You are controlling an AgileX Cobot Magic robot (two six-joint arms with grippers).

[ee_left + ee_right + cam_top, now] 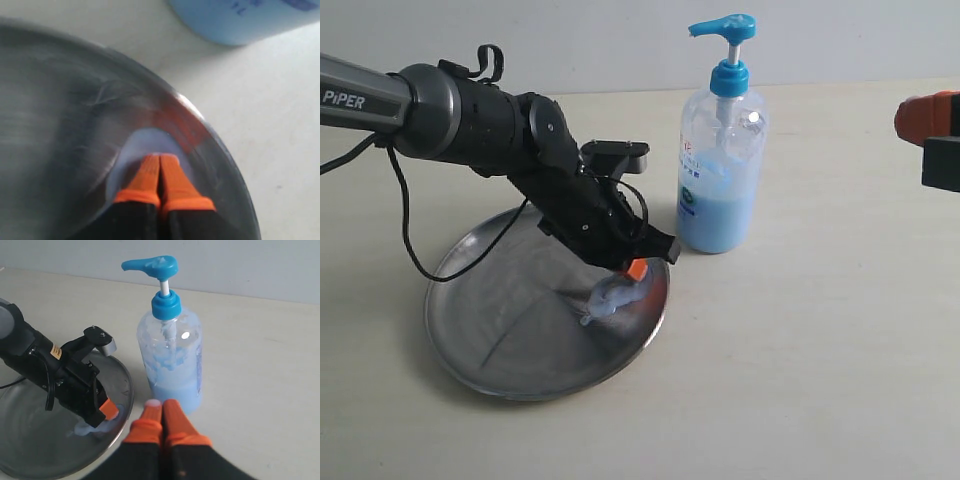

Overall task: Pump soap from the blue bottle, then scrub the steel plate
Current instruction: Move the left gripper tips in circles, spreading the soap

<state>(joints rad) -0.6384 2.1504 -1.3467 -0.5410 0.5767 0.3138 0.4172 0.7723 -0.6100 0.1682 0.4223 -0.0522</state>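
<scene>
The large round shallow shiny steel plate (500,335) is lying flat on the pale desk (820,360), with the tall clear plastic bottle with the bright blue pump head (720,170) standing upright just beside its rim. The left pincer (160,161) is reaching down onto the plate with its orange fingers (148,175) pressed together and holding nothing. Its tips are sitting in the small whitish-blue smear of creamy soap (608,300) close to the rim on the bottle's side. The right pincer (162,409) is hovering apart from the bottle, likewise shut and empty, with what looks like a pale dab of soap on one tip. The plate is probably behaving as a stiff, thin, fairly light thing, and the soap is making it slick. Pressing this near the rim is likely risking a slide or a tilt, so a flat downward push further inboard looks safer, with the free arm steadying the bare far rim. The bottle is looking less than half full (so light, and tall enough to topple), and it is best taken around its body or pushed straight down on the pump head (725,27).
</scene>
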